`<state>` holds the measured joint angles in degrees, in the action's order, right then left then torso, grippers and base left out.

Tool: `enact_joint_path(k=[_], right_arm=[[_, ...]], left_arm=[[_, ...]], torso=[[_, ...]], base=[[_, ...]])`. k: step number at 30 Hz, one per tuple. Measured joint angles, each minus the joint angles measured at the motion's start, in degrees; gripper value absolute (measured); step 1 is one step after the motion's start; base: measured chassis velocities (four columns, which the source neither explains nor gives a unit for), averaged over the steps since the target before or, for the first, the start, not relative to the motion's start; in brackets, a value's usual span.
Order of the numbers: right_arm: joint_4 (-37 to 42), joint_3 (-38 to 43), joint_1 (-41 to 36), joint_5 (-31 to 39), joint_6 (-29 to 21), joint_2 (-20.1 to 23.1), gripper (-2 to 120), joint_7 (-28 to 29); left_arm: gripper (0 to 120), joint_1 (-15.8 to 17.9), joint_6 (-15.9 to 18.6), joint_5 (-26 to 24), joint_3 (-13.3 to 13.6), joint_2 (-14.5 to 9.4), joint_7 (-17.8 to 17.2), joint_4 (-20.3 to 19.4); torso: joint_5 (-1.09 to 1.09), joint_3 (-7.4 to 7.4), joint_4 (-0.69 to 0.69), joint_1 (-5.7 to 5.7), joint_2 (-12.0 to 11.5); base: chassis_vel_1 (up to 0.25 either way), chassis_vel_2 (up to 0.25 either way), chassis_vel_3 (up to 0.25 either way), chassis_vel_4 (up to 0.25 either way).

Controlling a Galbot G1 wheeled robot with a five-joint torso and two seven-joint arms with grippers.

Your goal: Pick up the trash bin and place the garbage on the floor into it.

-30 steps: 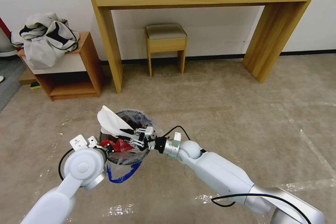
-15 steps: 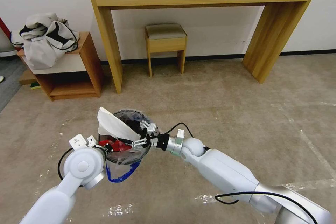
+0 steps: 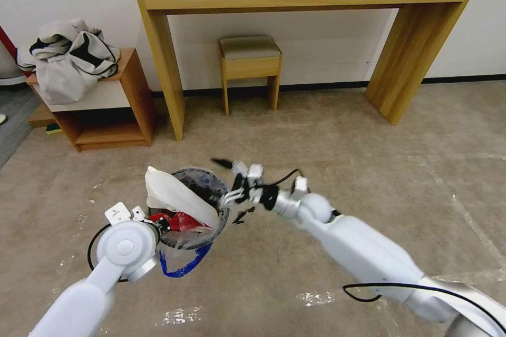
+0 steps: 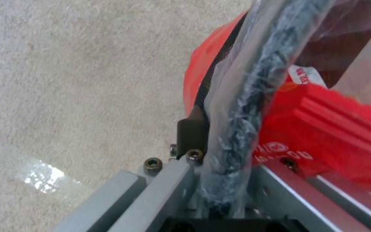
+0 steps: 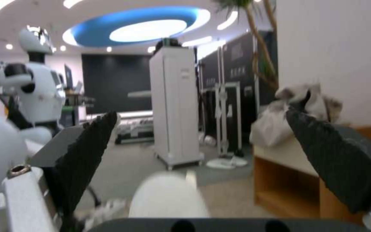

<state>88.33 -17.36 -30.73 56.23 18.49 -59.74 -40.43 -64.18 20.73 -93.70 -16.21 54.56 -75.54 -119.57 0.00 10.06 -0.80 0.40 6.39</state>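
Head view: your right pincer (image 3: 227, 183) hangs spread wide and empty, just above the far-right rim of the trash bin (image 3: 185, 221). Your left pincer (image 4: 220, 167) is clamped on the bin's near rim and bag liner, holding it above the floor (image 3: 342, 158). Garbage: white paper (image 3: 176, 195) and red wrappers (image 3: 182, 220) sit inside.
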Motion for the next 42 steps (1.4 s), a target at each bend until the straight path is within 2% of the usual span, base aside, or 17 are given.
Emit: enact_joint_path(k=[7, 9, 17, 21, 35, 42], right_arm=[[5.58, 3.9, -2.29, 2.93, -0.62, 2.85, 100, 0.85], [7.86, 7.32, -3.9, 4.27, -1.03, 4.24, 100, 1.32], [9.17, 15.47, -8.41, 4.14, -1.15, 6.12, 100, 1.45], [8.87, 19.59, -12.31, 2.66, -0.37, 6.63, 100, 2.29], [7.12, 22.67, -19.52, -1.85, 1.76, 5.54, 100, 3.53], [6.41, 23.48, -21.69, -3.44, 2.43, 5.33, 100, 3.28]], left_arm=[[0, -0.02, 0.02, -0.58, -0.04, 0.33, -0.47, 0.36], [0, 0.16, 0.27, -1.41, -0.05, 0.33, -0.81, 1.05], [0, 1.59, 0.76, -3.41, 0.04, 0.57, -1.5, 3.25], [0, 2.89, 1.11, -4.57, 0.56, 0.96, -1.76, 5.87], [0, 4.63, 1.46, -6.87, 1.99, 2.11, -4.44, 9.74], [0, 6.8, 1.95, -8.11, 2.76, 2.52, -5.77, 13.19]], torso=[[0.01, 0.0, -0.02, 0.0, 0.0], [0.01, 0.0, -0.01, 0.0, 0.0], [0.0, -0.01, -0.01, 0.0, 0.0], [0.01, 0.0, -0.03, 0.0, 0.0], [0.0, 0.0, 0.0, 0.0, 0.0], [0.0, 0.0, -0.01, 0.0, 0.0]], base=[[0.0, 0.0, 0.0, 0.0], [0.0, 0.0, 0.0, 0.0], [0.0, 0.0, 0.0, 0.0], [0.0, 0.0, 0.0, 0.0], [0.0, 0.0, 0.0, 0.0], [0.0, 0.0, 0.0, 0.0]])
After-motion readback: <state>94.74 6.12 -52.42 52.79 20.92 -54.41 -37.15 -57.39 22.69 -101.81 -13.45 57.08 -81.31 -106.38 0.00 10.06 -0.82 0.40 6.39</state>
